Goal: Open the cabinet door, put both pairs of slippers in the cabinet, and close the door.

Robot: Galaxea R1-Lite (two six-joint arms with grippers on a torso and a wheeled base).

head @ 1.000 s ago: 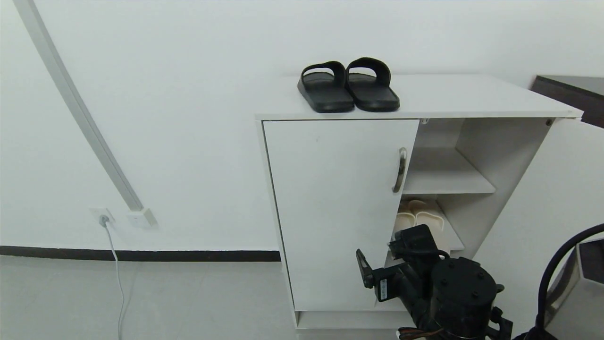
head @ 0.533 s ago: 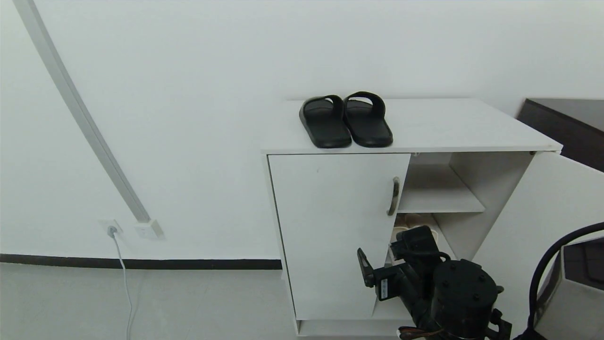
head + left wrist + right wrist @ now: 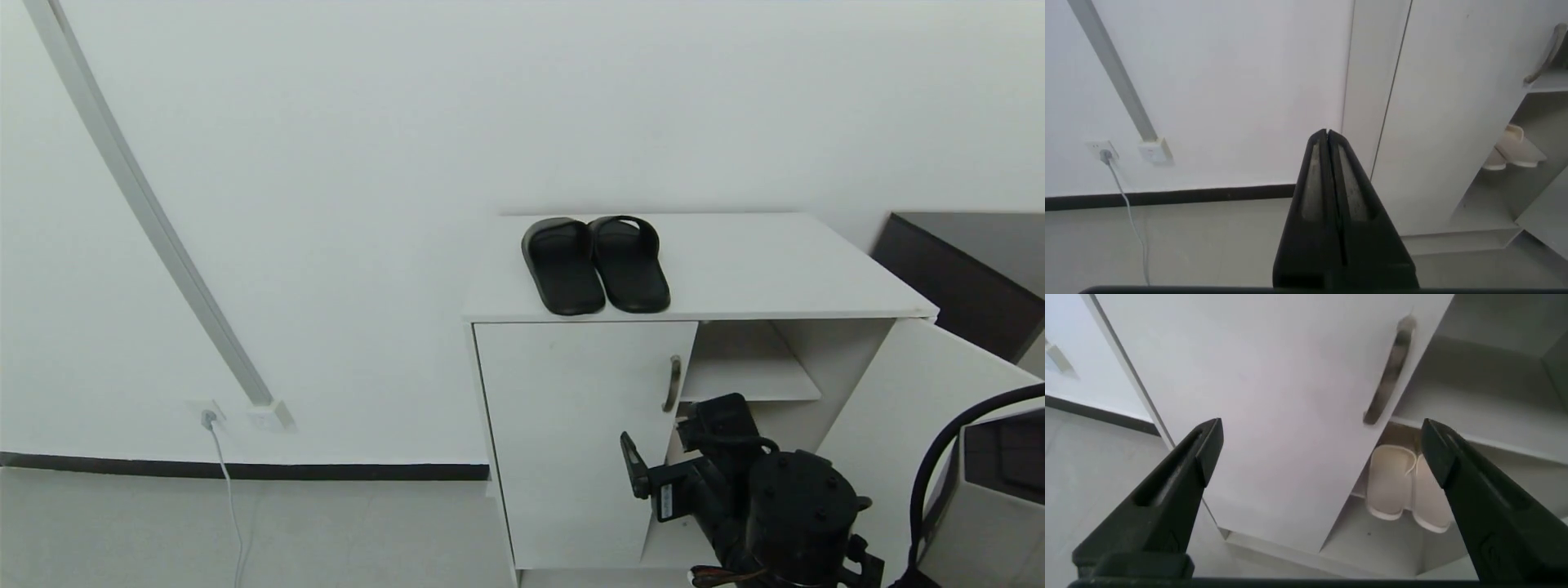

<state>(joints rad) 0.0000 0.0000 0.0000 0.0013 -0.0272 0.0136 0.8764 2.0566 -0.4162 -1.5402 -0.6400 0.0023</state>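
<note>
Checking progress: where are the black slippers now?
Head view: the black slippers sit side by side on the cabinet top, toward its left, above the closed door.

1. I read the cabinet [image 3: 775, 261] as smooth white board with a matt, laminate-like face.
2. Its door handle [image 3: 1386, 371] looks like brushed metal with a dull sheen.
3. The black slippers [image 3: 596, 265] look matt and rubbery.
4. The cream slippers [image 3: 1409, 486] look smooth; foam or rubber, I cannot tell.
5. The left tool [image 3: 1327, 139] and right tool [image 3: 1320, 429] look like matt black plastic.
</note>
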